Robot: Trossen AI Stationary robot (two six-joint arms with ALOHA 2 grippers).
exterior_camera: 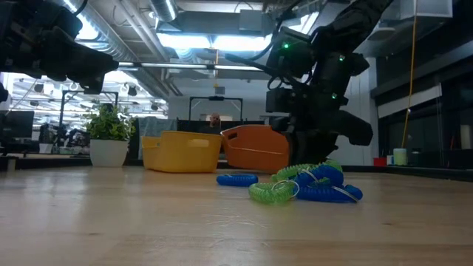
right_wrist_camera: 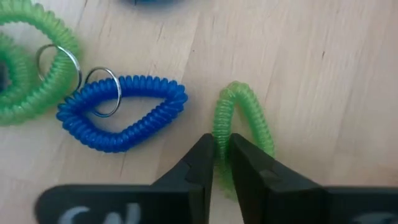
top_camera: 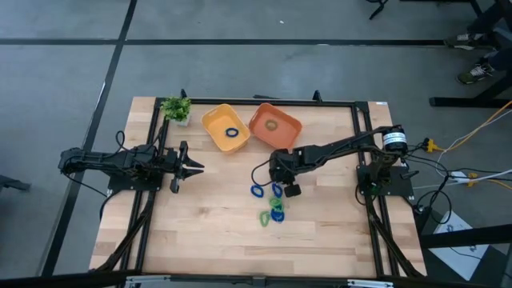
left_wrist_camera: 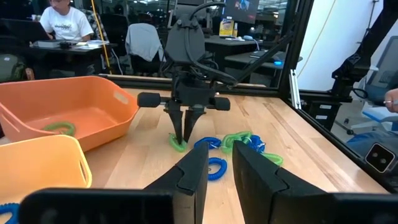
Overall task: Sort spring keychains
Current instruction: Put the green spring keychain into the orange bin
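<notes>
Right gripper [right_wrist_camera: 222, 163]: we saw its fingers pinched on a green spring keychain [right_wrist_camera: 241, 121], down at the bench top near mid-bench.
Blue spring keychain [right_wrist_camera: 122, 112]: we found it lying just beside that green one, flat on the wood.
Trays: an orange tray [top_camera: 275, 126] and a yellow tray [top_camera: 225, 128] sat toward the far edge, each holding one coil.
Left gripper [top_camera: 194, 168]: we saw it wait near the left edge, fingers narrowly apart.

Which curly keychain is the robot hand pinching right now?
The right hand pinches the green keychain lying alone beside the blue one. The other loops on the table lie untouched.
</notes>
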